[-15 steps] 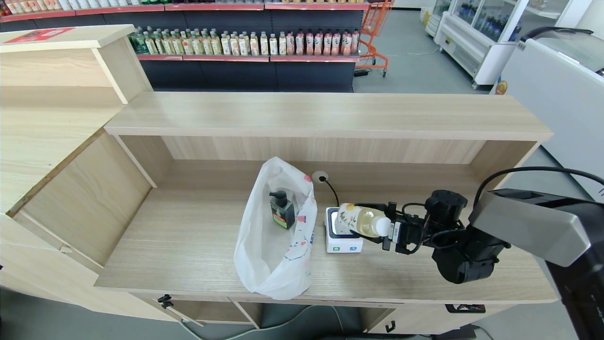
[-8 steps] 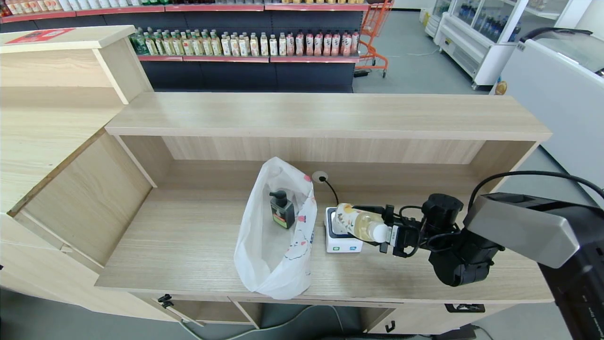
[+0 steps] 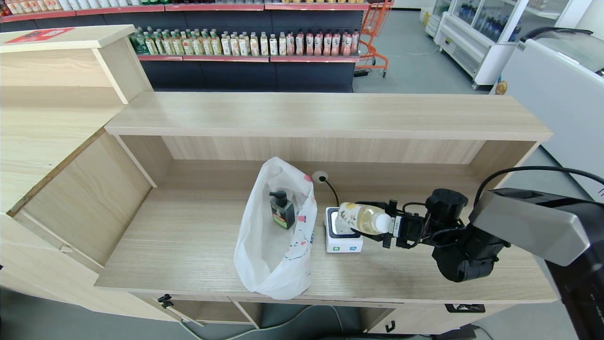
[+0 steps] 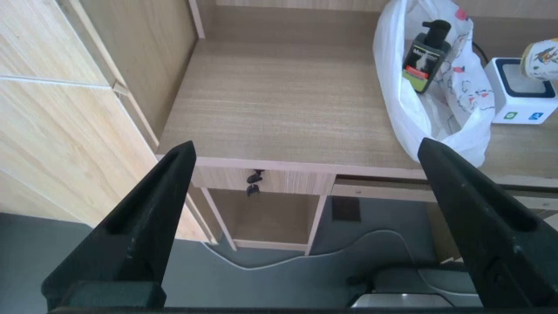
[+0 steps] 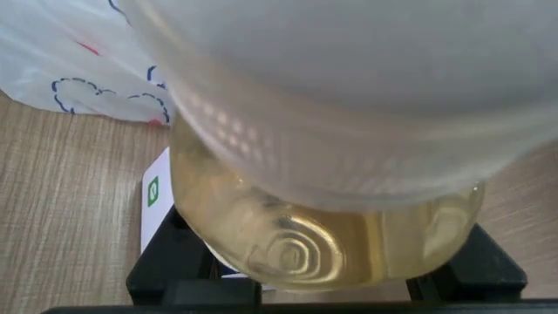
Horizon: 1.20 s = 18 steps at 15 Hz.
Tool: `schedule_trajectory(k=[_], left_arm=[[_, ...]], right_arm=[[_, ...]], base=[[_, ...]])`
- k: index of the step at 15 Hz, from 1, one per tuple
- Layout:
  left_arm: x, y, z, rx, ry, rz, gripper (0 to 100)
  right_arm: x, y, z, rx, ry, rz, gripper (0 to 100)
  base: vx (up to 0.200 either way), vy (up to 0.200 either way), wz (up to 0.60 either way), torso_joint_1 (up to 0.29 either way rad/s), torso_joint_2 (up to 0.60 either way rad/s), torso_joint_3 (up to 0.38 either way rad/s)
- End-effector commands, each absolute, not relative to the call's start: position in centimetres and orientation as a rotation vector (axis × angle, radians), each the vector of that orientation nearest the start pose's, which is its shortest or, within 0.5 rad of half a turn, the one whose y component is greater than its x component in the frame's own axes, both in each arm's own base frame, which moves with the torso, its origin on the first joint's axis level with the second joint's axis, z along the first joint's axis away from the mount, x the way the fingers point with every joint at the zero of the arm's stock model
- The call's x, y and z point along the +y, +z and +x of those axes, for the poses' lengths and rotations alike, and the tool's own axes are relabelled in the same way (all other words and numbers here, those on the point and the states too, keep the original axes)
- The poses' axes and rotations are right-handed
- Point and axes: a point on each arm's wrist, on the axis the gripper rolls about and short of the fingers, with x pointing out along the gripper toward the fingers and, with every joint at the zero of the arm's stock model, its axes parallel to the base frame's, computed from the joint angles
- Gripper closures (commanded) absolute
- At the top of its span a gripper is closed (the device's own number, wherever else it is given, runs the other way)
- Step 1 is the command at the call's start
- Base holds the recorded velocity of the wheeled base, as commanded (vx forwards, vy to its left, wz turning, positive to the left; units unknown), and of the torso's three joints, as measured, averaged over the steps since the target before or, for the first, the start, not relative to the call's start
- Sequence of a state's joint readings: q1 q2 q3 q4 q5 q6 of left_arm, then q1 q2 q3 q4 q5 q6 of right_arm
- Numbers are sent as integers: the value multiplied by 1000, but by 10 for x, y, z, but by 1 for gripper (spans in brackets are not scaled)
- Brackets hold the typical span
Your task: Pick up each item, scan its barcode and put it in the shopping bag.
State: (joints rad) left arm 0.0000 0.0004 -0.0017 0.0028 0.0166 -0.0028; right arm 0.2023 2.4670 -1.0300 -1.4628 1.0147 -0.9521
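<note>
Now, holding the drink bottle (image 3: 353,218) sideways in the right gripper (image 3: 373,222), clamped tight around it, directly over the scanner (image 3: 343,244): looks like the barcode step. Calls next for a short carry toward 9 o'clock and a release above the shopping bag (image 3: 283,267). Inside that bag: one dark pump bottle (image 3: 282,212), upright. Showing spread fingers on the left gripper (image 4: 307,150), gripping nothing.

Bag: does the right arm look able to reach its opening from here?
Probably yes. The bag stands open beside the scanner, and nothing stands between it and the right tool holding the bottle over the scanner.
</note>
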Motion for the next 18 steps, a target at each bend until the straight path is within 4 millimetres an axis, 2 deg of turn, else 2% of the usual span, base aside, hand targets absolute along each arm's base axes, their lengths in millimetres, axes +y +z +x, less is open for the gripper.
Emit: schedule_trajectory(k=[1,3,5,7,8,11,13,18], left_arm=[[0,76,-23,2,17,-3,0],[0,76,-23,2,17,-3,0],[0,76,-23,2,17,-3,0],[0,76,-23,0,17,-3,0],[0,76,-23,2,17,-3,0],[0,76,-23,2,17,-3,0],[0,76,-23,2,17,-3,0],[0,76,-23,2,17,-3,0]], right_arm=[[106,62,408,-646,1092,-812,100],[100,93,404,-650,1076,-748,100],[90,130,391,-601,1067,-620,100],[78,152,362,-449,914,-440,100],[75,155,339,-308,804,-261,100],[86,154,310,-62,745,-71,100],[98,156,303,-11,748,41,100],[112,151,301,65,780,81,100]], base=[[0,0,0,0,0,0],[0,0,0,0,0,0],[0,0,0,0,0,0],[0,0,0,0,0,0],[0,0,0,0,0,0],[0,0,0,0,0,0],[0,0,0,0,0,0],[0,0,0,0,0,0]])
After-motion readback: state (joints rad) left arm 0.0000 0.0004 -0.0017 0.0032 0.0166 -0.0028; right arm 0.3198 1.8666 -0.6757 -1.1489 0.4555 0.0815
